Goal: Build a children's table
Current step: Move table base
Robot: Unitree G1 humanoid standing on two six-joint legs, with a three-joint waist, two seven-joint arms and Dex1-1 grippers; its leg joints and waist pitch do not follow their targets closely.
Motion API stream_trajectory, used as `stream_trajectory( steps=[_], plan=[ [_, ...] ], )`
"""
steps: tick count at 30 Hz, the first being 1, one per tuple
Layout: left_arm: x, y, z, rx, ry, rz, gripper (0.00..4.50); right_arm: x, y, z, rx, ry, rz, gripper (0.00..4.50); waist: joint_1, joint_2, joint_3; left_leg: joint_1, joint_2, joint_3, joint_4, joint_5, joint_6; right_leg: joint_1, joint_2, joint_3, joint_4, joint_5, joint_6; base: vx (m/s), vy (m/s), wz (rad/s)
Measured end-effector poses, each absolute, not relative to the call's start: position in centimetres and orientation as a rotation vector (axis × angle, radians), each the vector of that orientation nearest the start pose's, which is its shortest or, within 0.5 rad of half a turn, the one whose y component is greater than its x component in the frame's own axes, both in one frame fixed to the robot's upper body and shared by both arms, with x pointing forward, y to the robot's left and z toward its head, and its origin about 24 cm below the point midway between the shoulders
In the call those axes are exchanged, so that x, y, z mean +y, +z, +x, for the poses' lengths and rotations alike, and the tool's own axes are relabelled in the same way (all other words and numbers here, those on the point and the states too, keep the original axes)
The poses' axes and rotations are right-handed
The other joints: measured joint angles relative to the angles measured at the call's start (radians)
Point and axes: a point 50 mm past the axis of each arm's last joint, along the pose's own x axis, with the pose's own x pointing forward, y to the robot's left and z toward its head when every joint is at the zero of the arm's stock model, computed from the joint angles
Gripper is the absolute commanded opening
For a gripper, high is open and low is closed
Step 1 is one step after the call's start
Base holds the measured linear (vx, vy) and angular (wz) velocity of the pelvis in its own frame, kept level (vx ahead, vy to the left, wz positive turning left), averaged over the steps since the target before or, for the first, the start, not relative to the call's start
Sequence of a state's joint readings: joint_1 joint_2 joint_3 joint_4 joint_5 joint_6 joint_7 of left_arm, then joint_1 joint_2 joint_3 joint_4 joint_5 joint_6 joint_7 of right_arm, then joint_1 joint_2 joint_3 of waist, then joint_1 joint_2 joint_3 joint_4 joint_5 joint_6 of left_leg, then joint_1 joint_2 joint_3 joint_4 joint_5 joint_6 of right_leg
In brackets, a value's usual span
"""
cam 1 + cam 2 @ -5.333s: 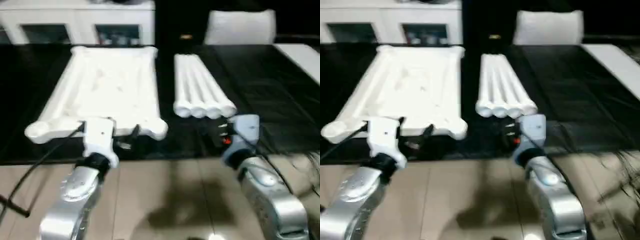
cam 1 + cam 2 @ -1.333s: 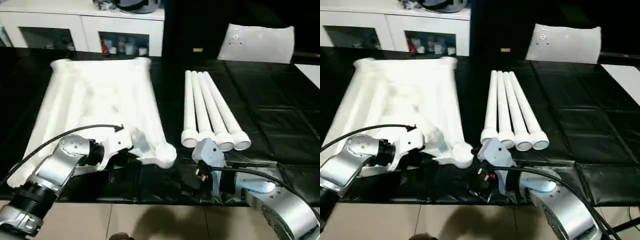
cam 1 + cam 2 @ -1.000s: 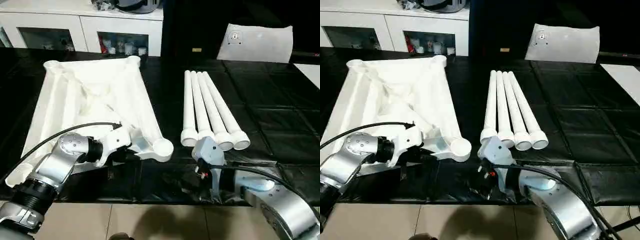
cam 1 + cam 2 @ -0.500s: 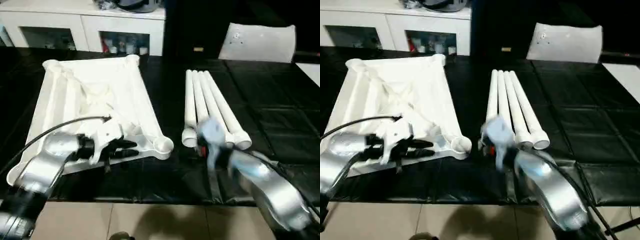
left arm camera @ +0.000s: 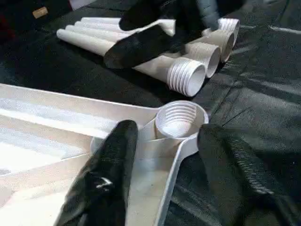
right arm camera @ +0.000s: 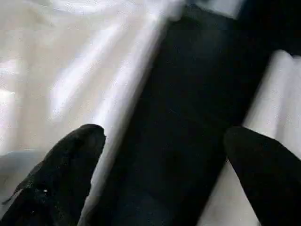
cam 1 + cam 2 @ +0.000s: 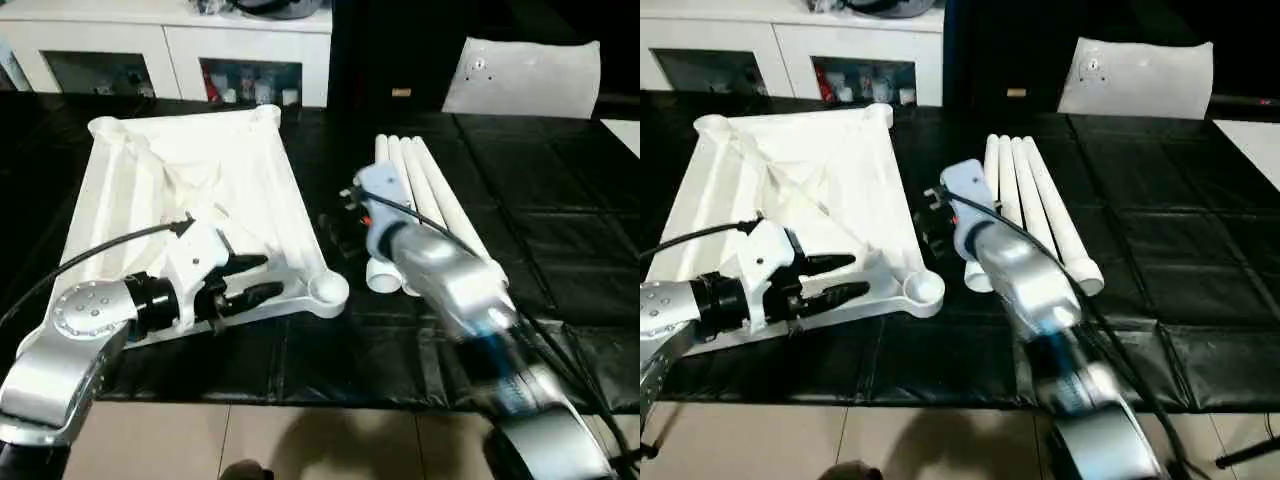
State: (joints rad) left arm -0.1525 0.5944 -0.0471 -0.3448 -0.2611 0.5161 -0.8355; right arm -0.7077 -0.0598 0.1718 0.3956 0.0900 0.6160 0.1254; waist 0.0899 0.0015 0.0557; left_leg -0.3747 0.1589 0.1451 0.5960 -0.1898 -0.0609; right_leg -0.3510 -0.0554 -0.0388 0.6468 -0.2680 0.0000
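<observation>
Children's table top (image 7: 190, 190) lies underside up on the left of the black table (image 7: 560, 190), ribs showing, round sockets at the corners. Four white legs (image 7: 430, 200) lie side by side to its right, threaded ends toward the near edge.

Eye views: left gripper (image 7: 840, 278) sits over the top's near edge, fingers parted, pointing right at the near-right socket (image 7: 923, 290), holding nothing. Right gripper (image 7: 338, 232) is in the gap between the top and the legs, just beside the leftmost leg. White cabinet (image 7: 160, 45) stands beyond the far edge.

Left wrist view: fingers (image 5: 106, 169) partly open either side of the threaded socket (image 5: 178, 120), not touching it.

Right wrist view: fingers (image 6: 66, 165) well apart over the black strip between top and leg, empty.
</observation>
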Motion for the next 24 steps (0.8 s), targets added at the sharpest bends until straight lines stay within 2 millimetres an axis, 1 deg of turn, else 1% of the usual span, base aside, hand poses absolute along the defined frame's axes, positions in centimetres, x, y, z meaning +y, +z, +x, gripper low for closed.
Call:
stream_trajectory(
  steps=[4,6,7,8,10,13,16,24],
  plan=[
    [17.5,11.6,24.3,0.250,-0.926,0.324,2.49,-7.7,9.7,37.1,0.349,0.257,-0.135,4.50,-0.001,0.000,0.000,-0.001,0.000,0.000,0.000,0.000,-0.001,-0.001,0.000,0.000,0.000,0.000,0.000,0.000,0.000,0.00],
    [17.4,11.5,24.1,0.265,-0.922,0.318,2.49,-8.1,9.6,37.5,0.362,0.198,-0.128,4.50,0.001,-0.001,0.000,-0.003,0.000,0.000,0.000,0.000,-0.001,-0.003,0.000,0.000,0.000,0.000,0.000,0.000,0.000,0.00],
    [17.4,11.5,24.1,0.269,-0.919,0.317,2.49,-8.3,9.4,37.6,0.373,0.176,-0.126,4.50,0.001,-0.001,0.000,-0.005,0.000,0.000,0.000,0.001,-0.001,-0.005,0.000,0.000,0.000,0.000,0.001,0.000,0.000,0.00],
    [17.3,11.6,24.1,0.269,-0.915,0.318,2.49,-8.3,9.2,37.7,0.384,0.162,-0.122,4.50,0.001,-0.001,-0.001,-0.010,0.000,0.000,0.000,0.002,-0.001,-0.009,0.000,0.000,0.001,0.001,0.002,0.000,0.000,0.00],
    [17.4,11.5,24.1,0.277,-0.904,0.319,2.49,-8.4,8.7,37.6,0.411,0.149,-0.094,4.50,0.000,-0.001,-0.001,-0.016,0.000,0.000,0.001,0.005,-0.002,-0.015,0.000,0.000,0.001,0.004,0.006,0.000,0.000,0.00],
    [17.4,11.4,24.1,0.288,-0.901,0.321,2.49,-8.3,7.7,37.5,0.465,0.139,-0.033,4.50,-0.001,-0.001,-0.001,-0.016,0.000,0.000,0.001,0.006,-0.002,-0.015,0.000,0.000,0.001,0.005,0.007,0.000,0.000,0.00],
    [17.4,11.3,24.1,0.304,-0.897,0.321,2.49,-8.3,7.1,37.5,0.491,0.132,-0.028,4.50,-0.001,-0.001,-0.001,-0.016,0.000,0.000,0.001,0.006,-0.002,-0.015,0.000,0.000,0.001,0.005,0.005,0.000,0.000,0.00],
    [17.4,11.0,23.9,0.333,-0.899,0.331,2.49,-8.1,6.4,37.7,0.544,0.112,-0.014,4.50,-0.001,-0.001,-0.001,-0.016,0.000,0.000,0.001,0.010,0.000,-0.015,0.000,0.000,0.001,0.008,0.004,0.000,0.000,0.00]
  ],
)
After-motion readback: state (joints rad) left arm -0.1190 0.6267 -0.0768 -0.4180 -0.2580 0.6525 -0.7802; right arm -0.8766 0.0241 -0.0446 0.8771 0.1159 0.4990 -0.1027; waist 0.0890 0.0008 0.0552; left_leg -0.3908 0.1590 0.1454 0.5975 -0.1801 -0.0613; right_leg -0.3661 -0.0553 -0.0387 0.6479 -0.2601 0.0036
